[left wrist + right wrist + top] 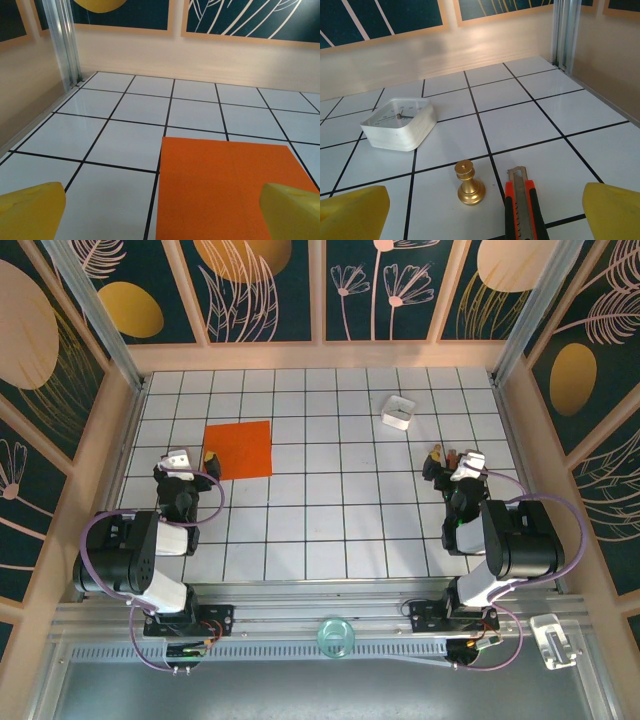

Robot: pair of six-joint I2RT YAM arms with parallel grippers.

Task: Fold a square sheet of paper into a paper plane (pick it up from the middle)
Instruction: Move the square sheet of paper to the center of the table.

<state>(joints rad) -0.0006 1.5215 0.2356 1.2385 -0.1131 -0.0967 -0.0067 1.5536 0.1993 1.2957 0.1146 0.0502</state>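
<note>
Starting at left gripper (pixel 207 462): jaws are seen wide apart, nothing held btwn them. In left wrist view the left gripper (pixel 162 215) is marked by two yellow fingertips (pixel 32 210) at the lower corners. One tip is seen over bare tile, the other over the near right part of the square sheet of paper (pixel 225 190), so the sheet's left edge is straddled. Whether either tip touches the sheet cannot be told.

Ref. landmark = the sheet. From above, the square sheet of paper (pixel 238 449) is seen laid flat on the white gridded table (pixel 330 530). It is bright orange-red and unfolded, no crease noted. Its left edge is met by the left gripper's tips. An alu. post (pixel 62 45) is seen beyond and left of the sheet, at the wall.

Right gripper (pixel 440 460): jaws likewise spread wide, nothing clamped. It is placed well right of the sheet, at approx. the same depth on the table. In right wrist view the right gripper (pixel 484 212) is open with the rook and box cutter btwn its fingertips.

Other items, all well right of the sheet:
- gold chess rook (pixel 469 185): upright, btwn the right fingertips, untouched.
- orange box cutter (pixel 520 210): flat, just right of the rook, not touching it.
- small white box (pixel 400 122): dial face up, beyond the rook and left of it. From above, the small white box (pixel 398 411) is seen slightly farther back than the sheet.
</note>
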